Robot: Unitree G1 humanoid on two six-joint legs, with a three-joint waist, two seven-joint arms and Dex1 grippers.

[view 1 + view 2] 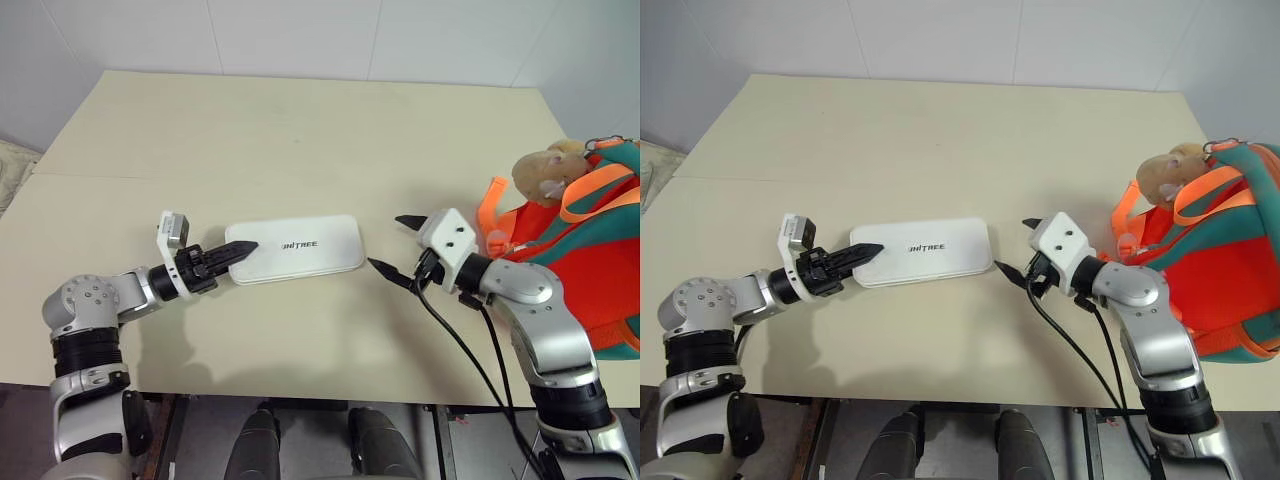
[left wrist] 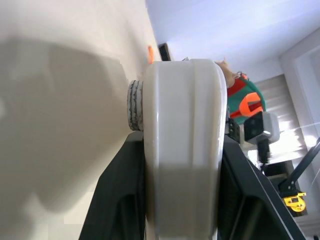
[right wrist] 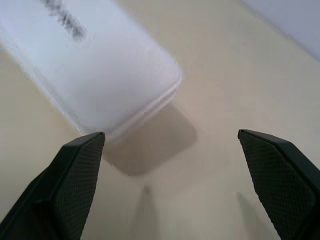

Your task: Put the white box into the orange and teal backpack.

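White box (image 1: 296, 248) is held above the table (image 1: 300, 130), long axis left-right. Head view: left gripper (image 1: 238, 250) clamps its left end; right gripper (image 1: 396, 244), spread wide, sits just off its right end; orange and teal backpack (image 1: 585, 250) beyond. Left wrist: box between fingers. Right wrist: box ahead, apart.

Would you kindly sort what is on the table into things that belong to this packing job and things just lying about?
Belongs to the job:
- white box, its end between the left gripper's jaws
- orange and teal backpack
- right gripper, jaws open

Just there:
- plush hamster charm on the backpack
- table
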